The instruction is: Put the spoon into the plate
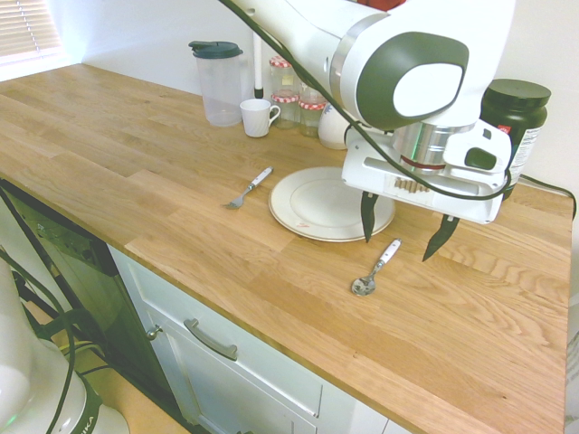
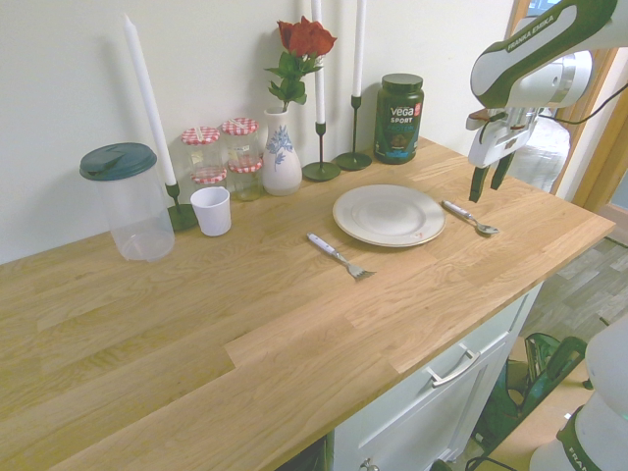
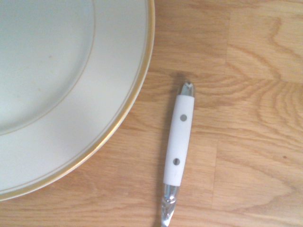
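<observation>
Beside round white gold-rimmed plate, small metal spoon with white handle on wooden countertop; black-fingered gripper spread wide, empty; best to straddle handle squarely, then close gently.

Spoon: small, metal, white handle with two round rivets and a metal end cap; bowl shiny, rounded. Lies flat on wood, apart from the plate, near its rim. First exterior view: right of centre, bowl toward the bottom of the frame, handle slanting to upper right. Second exterior view: right side of the frame, handle end near the plate, bowl farther right and a little lower.

Plate: round, white, wide rim, gold edge band, thin inner line; a few small specks in the well. Sits flat, face up. First exterior view: just above and right of centre. Second exterior view: likewise right of centre.
</observation>
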Motion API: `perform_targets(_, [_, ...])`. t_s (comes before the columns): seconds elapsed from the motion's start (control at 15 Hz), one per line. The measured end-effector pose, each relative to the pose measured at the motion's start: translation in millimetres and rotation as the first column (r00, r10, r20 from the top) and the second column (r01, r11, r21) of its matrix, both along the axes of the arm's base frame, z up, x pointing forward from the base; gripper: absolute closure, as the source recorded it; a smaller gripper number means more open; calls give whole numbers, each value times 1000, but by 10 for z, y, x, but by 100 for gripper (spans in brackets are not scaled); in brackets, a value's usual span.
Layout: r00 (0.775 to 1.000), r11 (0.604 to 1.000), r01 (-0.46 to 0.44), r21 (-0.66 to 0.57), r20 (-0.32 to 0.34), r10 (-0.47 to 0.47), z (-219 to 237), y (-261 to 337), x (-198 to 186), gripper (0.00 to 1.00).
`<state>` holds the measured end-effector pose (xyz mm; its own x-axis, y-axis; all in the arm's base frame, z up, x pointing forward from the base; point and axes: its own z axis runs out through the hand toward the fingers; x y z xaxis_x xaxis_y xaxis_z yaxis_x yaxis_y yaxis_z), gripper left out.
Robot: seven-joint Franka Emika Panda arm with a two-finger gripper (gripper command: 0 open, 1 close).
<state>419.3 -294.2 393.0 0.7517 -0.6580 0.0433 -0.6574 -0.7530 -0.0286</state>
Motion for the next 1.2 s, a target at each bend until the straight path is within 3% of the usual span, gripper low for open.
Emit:
perform_targets(0.4, [998, 998, 57, -18, 14, -56, -352, 13, 195, 0])
perform_targets(0.47, [998, 998, 63, -13, 16, -63, -361, 29, 209, 100])
perform_targets(1.2, [991, 992, 125, 4, 38, -125, -545, 197, 392, 100])
